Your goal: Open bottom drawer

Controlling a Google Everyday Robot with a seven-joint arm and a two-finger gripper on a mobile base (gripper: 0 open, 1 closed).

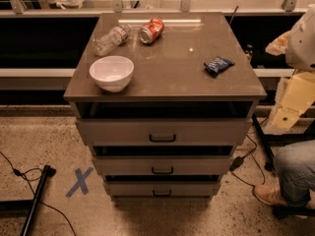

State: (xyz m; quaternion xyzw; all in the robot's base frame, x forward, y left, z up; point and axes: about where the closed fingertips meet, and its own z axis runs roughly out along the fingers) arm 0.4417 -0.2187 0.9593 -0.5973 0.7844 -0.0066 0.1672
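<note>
Grey-brown bottom drawer (pixel 133 188) is the lowest of three fronts in the cabinet (pixel 78 90), just above the floor, with a small dark handle (pixel 162 193) at its centre. White-and-cream arm (pixel 301 38) hangs down at the right frame edge. Gripper (pixel 284 116) is beside the cabinet's right side above top-drawer height, well apart from the bottom drawer; can't tell whether it's released or clenched.

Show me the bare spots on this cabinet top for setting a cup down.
Free: the middle, between white bowl and blue packet, and the front right corner. Crowded: back left, bottle beside can. The gripper hangs right of the cabinet.
</note>
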